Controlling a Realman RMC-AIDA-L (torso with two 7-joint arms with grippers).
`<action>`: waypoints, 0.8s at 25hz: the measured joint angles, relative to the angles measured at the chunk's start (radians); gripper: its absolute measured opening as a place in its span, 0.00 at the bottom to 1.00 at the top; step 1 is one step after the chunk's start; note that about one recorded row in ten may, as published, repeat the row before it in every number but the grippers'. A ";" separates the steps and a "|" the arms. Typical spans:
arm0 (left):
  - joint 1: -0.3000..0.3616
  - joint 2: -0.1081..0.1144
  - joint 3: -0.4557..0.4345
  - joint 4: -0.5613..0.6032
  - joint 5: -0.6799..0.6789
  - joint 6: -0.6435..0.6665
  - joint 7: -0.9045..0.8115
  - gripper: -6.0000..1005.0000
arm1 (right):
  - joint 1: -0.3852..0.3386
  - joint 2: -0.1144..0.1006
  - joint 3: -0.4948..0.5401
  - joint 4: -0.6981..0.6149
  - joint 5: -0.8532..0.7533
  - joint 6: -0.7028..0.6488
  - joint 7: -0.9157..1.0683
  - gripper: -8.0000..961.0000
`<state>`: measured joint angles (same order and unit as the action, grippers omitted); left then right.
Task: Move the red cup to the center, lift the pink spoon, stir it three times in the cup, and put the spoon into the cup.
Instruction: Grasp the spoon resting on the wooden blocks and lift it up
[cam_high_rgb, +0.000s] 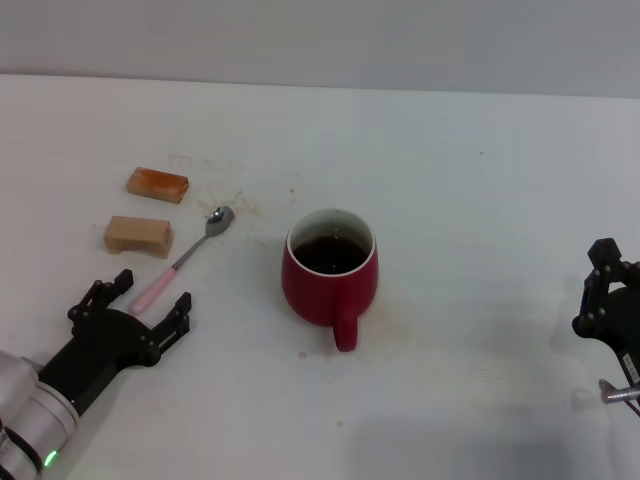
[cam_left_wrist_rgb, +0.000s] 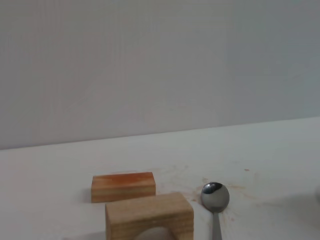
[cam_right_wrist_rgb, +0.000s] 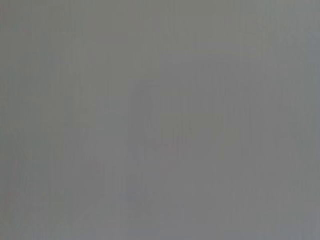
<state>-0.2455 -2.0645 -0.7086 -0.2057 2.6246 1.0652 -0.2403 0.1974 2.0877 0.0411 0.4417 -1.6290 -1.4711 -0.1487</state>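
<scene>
Straddling the pink spoon's (cam_high_rgb: 178, 265) handle tip near the table's (cam_high_rgb: 480, 220) left edge, the left end effector (cam_high_rgb: 148, 301) sat spread apart, risking nudging the spoon sideways; the red cup (cam_high_rgb: 330, 280) stood mid-table, right end effector (cam_high_rgb: 610, 290) idle, right edge.

White matte worktop (cam_high_rgb: 480, 200) filling nearly the whole head view, its far edge running straight across near the top. Beyond that edge, a plain pale grey wall (cam_high_rgb: 320, 35), bare and evenly lit. Faint brownish stains (cam_high_rgb: 245, 200) speckled over the worktop toward its far left part. Soft, diffuse light from above, with a broad dim shadow (cam_high_rgb: 470, 440) lying along the near edge. Same grey wall (cam_left_wrist_rgb: 160, 65) rising behind the worktop's far edge in the left wrist view. Only flat grey in the right wrist view.
</scene>
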 joint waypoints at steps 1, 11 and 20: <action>0.000 0.000 0.000 0.000 0.000 -0.001 -0.001 0.84 | 0.000 0.000 0.000 0.000 0.000 0.000 0.000 0.01; -0.002 0.000 0.012 -0.001 0.000 -0.004 -0.003 0.84 | -0.001 0.000 -0.001 0.000 0.000 -0.001 0.000 0.01; -0.002 0.000 0.012 -0.011 0.000 -0.006 0.003 0.68 | -0.002 -0.001 -0.003 -0.001 -0.001 0.000 0.000 0.01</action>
<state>-0.2472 -2.0648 -0.6964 -0.2165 2.6244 1.0588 -0.2370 0.1950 2.0865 0.0383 0.4410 -1.6302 -1.4707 -0.1487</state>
